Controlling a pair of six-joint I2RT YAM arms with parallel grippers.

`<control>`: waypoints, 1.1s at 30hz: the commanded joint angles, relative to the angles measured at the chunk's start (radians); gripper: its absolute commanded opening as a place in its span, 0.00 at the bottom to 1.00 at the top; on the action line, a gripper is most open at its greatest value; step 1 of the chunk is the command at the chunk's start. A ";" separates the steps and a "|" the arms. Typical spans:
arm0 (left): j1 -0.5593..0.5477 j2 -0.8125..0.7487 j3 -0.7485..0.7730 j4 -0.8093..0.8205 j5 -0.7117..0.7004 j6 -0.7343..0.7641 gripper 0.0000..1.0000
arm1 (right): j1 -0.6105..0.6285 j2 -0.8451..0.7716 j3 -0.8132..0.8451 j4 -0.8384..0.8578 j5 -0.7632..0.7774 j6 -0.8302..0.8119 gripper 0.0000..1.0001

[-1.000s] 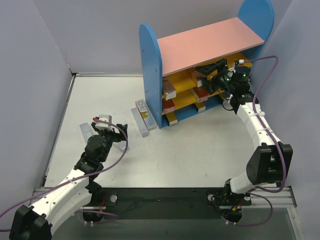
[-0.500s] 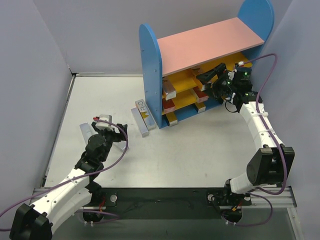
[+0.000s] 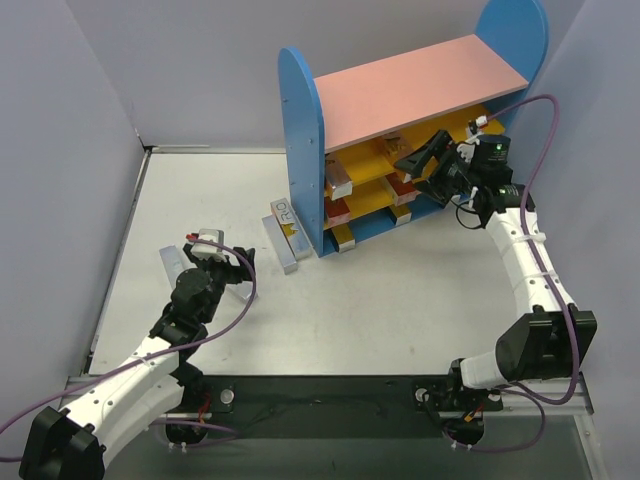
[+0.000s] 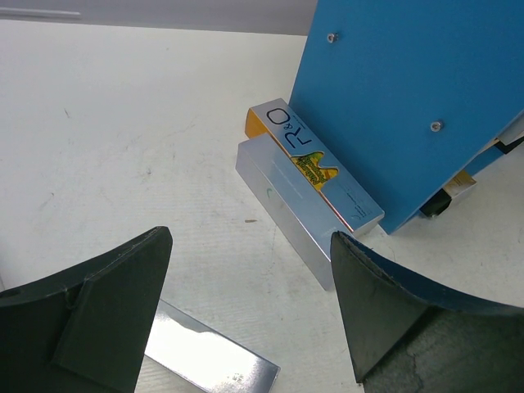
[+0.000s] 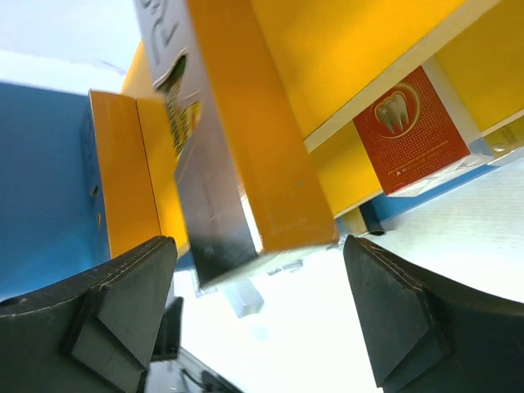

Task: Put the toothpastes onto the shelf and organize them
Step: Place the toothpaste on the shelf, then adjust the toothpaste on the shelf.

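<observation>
Right gripper (image 3: pixel 422 163) spread open, empty, at rounded blue-sided wooden shelf (image 3: pixel 301 140), one o'clock, glossy silver-orange cardboard toothpaste box (image 5: pixel 229 164) on smooth yellow board (image 5: pixel 368 49), left gripper (image 4: pixel 250 237) open, two silver boxes (image 3: pixel 283 236) at shelf's eight o'clock

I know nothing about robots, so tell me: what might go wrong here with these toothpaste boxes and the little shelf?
1. The silver-and-orange box sits between the fingers of the open right gripper and seems to jut past the yellow board; a brush from a finger might drag it off.
2. Two silver boxes lie tight against the blue side panel of the shelf; the open left gripper may nudge the shelf reaching for them.
</observation>
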 commanded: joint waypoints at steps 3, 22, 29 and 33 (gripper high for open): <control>0.007 0.003 0.011 0.055 0.020 -0.014 0.89 | -0.009 -0.065 0.075 -0.038 -0.006 -0.189 0.87; 0.009 -0.010 0.012 0.042 0.013 -0.013 0.89 | 0.077 -0.095 0.081 -0.080 0.118 -0.792 0.80; 0.009 -0.014 0.012 0.040 0.013 -0.013 0.89 | 0.118 -0.038 0.107 -0.052 0.190 -0.855 0.74; 0.009 -0.019 0.012 0.035 0.010 -0.013 0.89 | 0.121 -0.019 0.122 -0.043 0.218 -0.872 0.67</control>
